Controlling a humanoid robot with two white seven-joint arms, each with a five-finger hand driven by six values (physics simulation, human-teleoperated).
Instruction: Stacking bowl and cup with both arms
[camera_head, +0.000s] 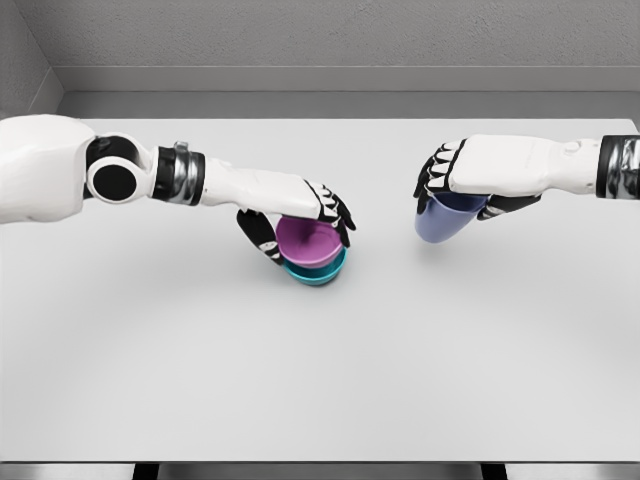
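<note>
Item one, the magenta bowl: it is held over a teal bowl, the teal rim showing below and to the right of it; the pair is left of the table's centre and the teal bowl appears to rest on the surface, though the underside contact is partly hidden by fingers; the magenta interior faces up and slightly toward the camera.

Item two, the left hand: it reaches in from the left edge and is curled over the magenta bowl; the thumb wraps the bowl's left side, the other fingers arch over the far rim and down its right side; the grasp is closed on the bowl.

Item three, the blue cup: it is to the right of the bowls, apart from them, tilted with its base pointing down and left; a soft shadow beneath it suggests it is clear of the table, though I cannot confirm the gap.

Item four, the right hand: entering from the right edge, it is clamped around the cup's upper part, fingers over the top, thumb below at the right.

Item five, the white table; grey wall behind it.
</note>
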